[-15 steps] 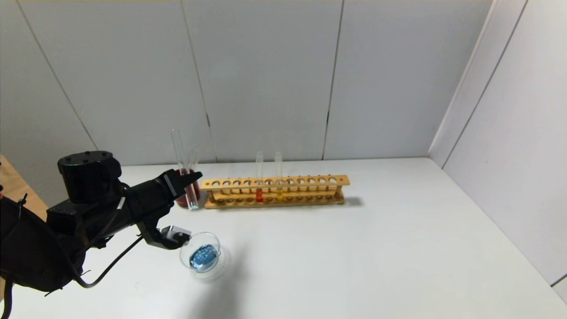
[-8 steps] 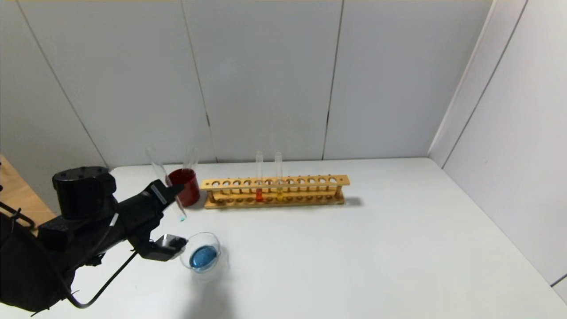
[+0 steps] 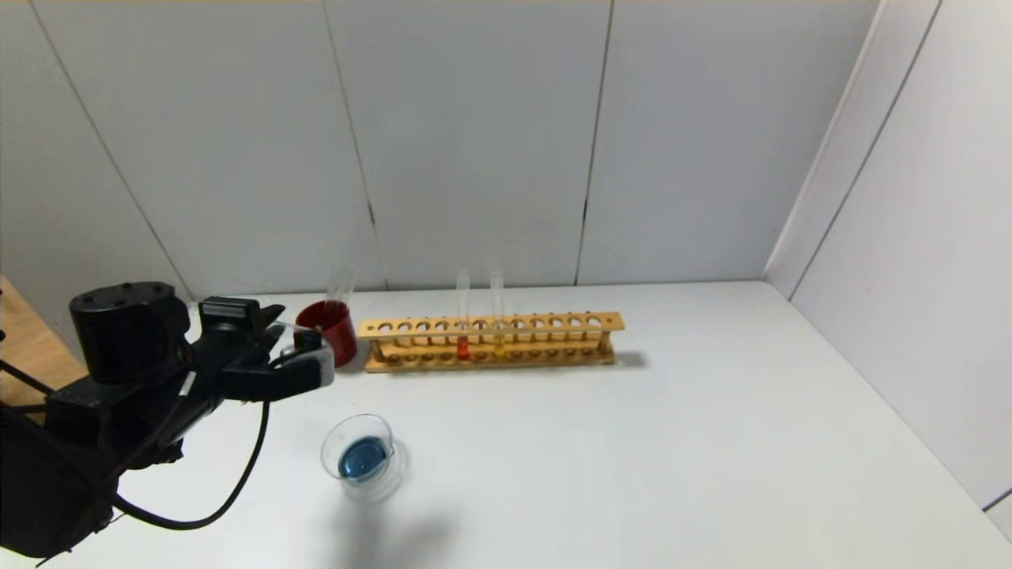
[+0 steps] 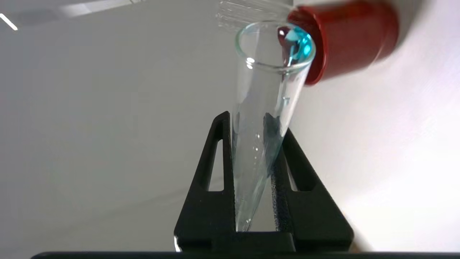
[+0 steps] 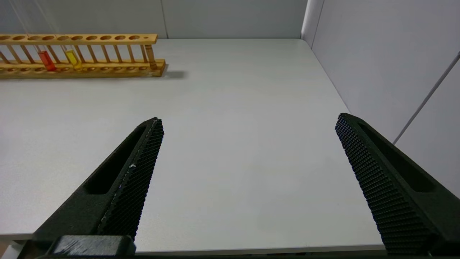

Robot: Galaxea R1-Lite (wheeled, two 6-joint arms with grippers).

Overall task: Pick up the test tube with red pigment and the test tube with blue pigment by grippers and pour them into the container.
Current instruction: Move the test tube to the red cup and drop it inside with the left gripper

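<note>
My left gripper [image 3: 313,365] is shut on the test tube with blue pigment [image 4: 266,108], just left of the dark red cup [image 3: 328,332]. In the left wrist view the gripper [image 4: 253,124] holds the tube low down. The tube's open mouth lies close to the cup's rim [image 4: 316,54], and a teal-blue drop clings there. The container [image 3: 360,454], a clear glass dish, holds a pool of blue liquid in front of the gripper. The test tube with red pigment [image 3: 462,316] stands in the wooden rack [image 3: 490,340]. My right gripper [image 5: 248,122] is open and empty above bare table.
A yellow-liquid tube [image 3: 496,314] stands beside the red one in the rack; both also show in the right wrist view [image 5: 46,60]. Another clear tube [image 3: 340,286] leans in the red cup. Grey walls close the back and right of the white table [image 3: 672,442].
My left gripper has drawn away from above the dish, turned over and moved back toward the red cup with the tube. The blue liquid in the dish has settled.
</note>
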